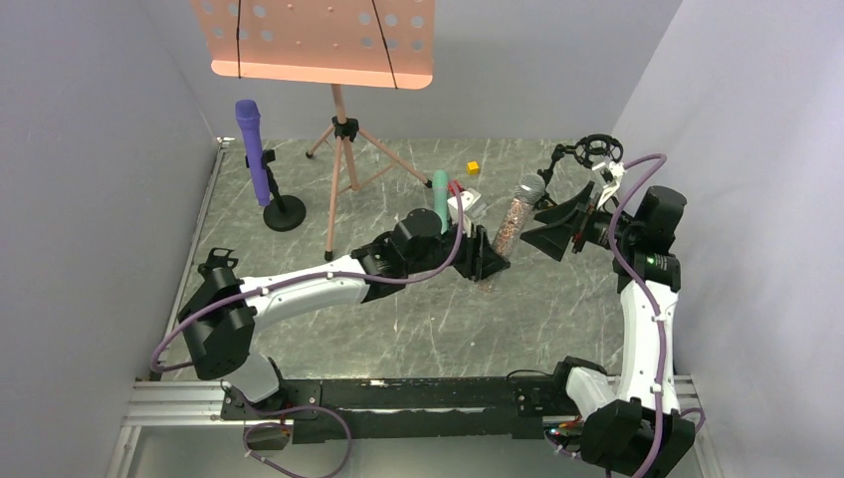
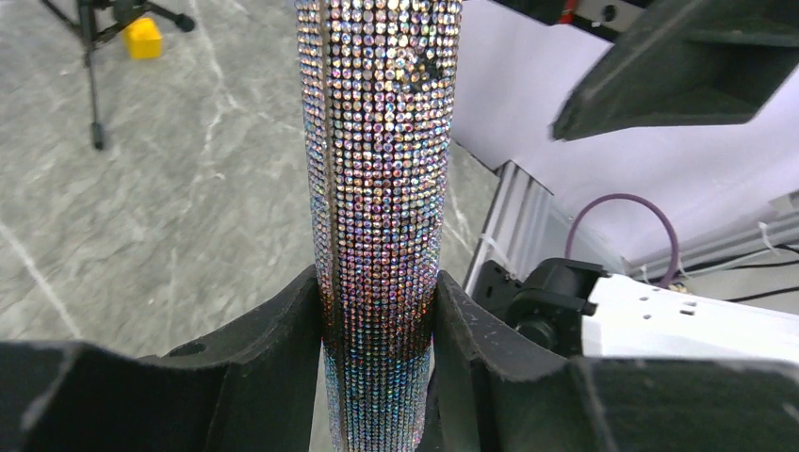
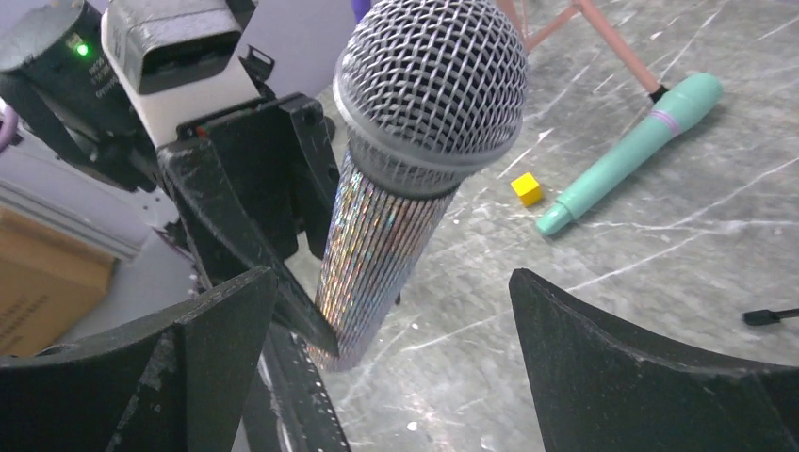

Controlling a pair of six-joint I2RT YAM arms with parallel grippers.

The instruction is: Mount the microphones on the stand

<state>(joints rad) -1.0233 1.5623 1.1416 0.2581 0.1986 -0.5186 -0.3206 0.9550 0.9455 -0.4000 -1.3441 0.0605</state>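
My left gripper (image 1: 486,257) is shut on the lower body of the glittery brownish microphone (image 1: 513,224) and holds it tilted, silver mesh head up and to the right. The wrist view shows both fingers pressed on its body (image 2: 377,141). My right gripper (image 1: 555,231) is open just right of the head; in its view the mesh head (image 3: 429,85) stands ahead of the spread jaws, untouched. The purple microphone (image 1: 254,149) stands in a small round-based stand (image 1: 285,212) at far left. The teal-green microphone (image 1: 440,194) lies on the table behind my left wrist, also in the right wrist view (image 3: 631,151).
A black ring-shaped clip on a stand (image 1: 597,149) is at the far right, with nothing in it. A pink music stand (image 1: 318,40) on a tripod stands at the back centre. A small yellow cube (image 1: 474,167) lies near the teal microphone. Walls close both sides.
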